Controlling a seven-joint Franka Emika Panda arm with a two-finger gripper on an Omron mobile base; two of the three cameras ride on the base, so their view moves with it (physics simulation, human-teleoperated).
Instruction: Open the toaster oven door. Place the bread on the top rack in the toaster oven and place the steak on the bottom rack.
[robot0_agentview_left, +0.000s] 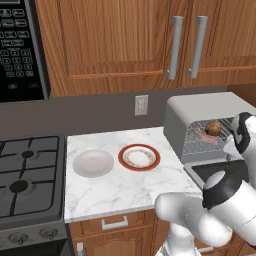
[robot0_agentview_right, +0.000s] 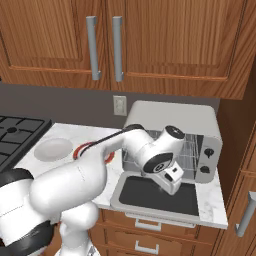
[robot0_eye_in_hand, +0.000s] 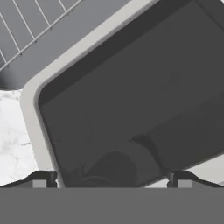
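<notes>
The gripper (robot0_eye_in_hand: 111, 183) is found with its fingers spread wide and nothing between them, poised over the lowered toaster oven door (robot0_agentview_right: 157, 197). The door lies flat, projecting from the toaster oven (robot0_agentview_right: 172, 117) toward the front edge of the counter (robot0_agentview_left: 115, 187), its dark glass facing up. In the hand view the light grey frame corner of the door sits just above the finger tips, with wire rack bars beyond it.

Inside the cavity, the bread (robot0_agentview_left: 213, 128) is seen resting on a wire rack, with the steak (robot0_agentview_left: 206, 137) just below and toward the opening; which rack carries each cannot be told with certainty.

On the counter toward the stove (robot0_agentview_left: 25, 175), a red-rimmed plate (robot0_agentview_left: 139, 157) and a white bowl (robot0_agentview_left: 93, 163) are noted.

Judgement: both food items lie beyond and above the fingers, deeper in the oven, so any further move would require reaching forward over the door.
</notes>
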